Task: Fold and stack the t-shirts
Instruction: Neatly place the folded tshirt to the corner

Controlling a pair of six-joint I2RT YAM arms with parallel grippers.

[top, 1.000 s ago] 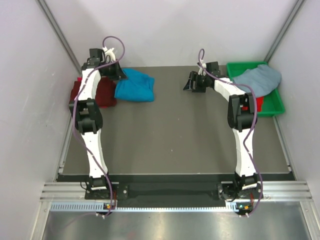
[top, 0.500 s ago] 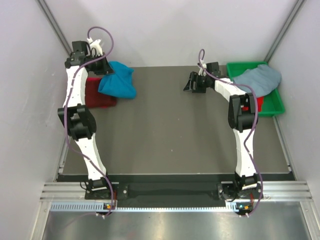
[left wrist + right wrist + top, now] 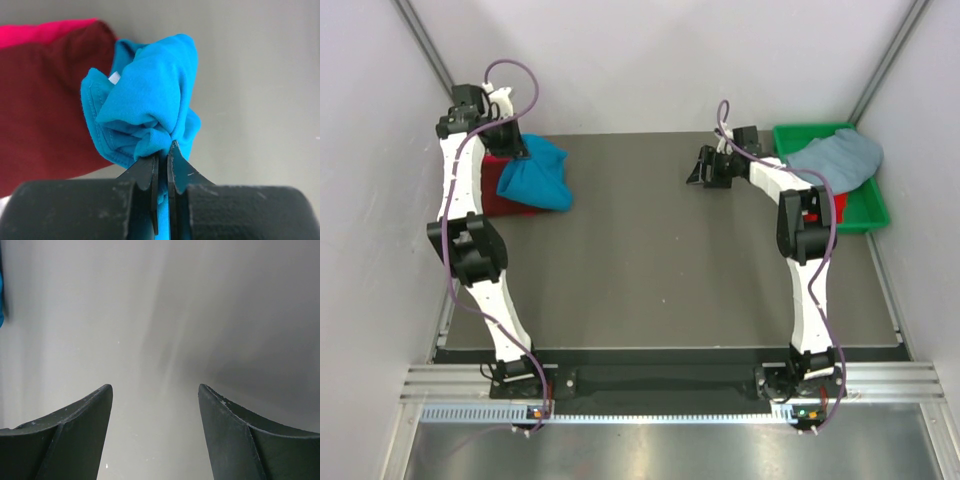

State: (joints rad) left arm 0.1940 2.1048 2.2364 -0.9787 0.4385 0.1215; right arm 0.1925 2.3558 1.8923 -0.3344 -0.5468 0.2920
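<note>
My left gripper (image 3: 510,148) is shut on the folded turquoise-blue t-shirt (image 3: 538,172) and holds it hanging over the dark maroon t-shirt (image 3: 500,190) at the back left. In the left wrist view the gripper (image 3: 163,156) pinches the blue t-shirt (image 3: 150,105), with the maroon t-shirt (image 3: 45,105) and a pink-red cloth (image 3: 45,31) behind it. A pale grey-blue t-shirt (image 3: 835,158) lies over the green bin (image 3: 868,212), with a red t-shirt (image 3: 838,207) under it. My right gripper (image 3: 700,168) is open and empty over the grey table (image 3: 160,315).
White enclosure walls stand close on the left, back and right. The left arm's cable loops above its wrist near the back left corner. The green bin sits at the back right corner of the dark mat (image 3: 660,260).
My left gripper has carried the blue t-shirt leftward, from beside the maroon t-shirt to over it. The right arm has not moved.
</note>
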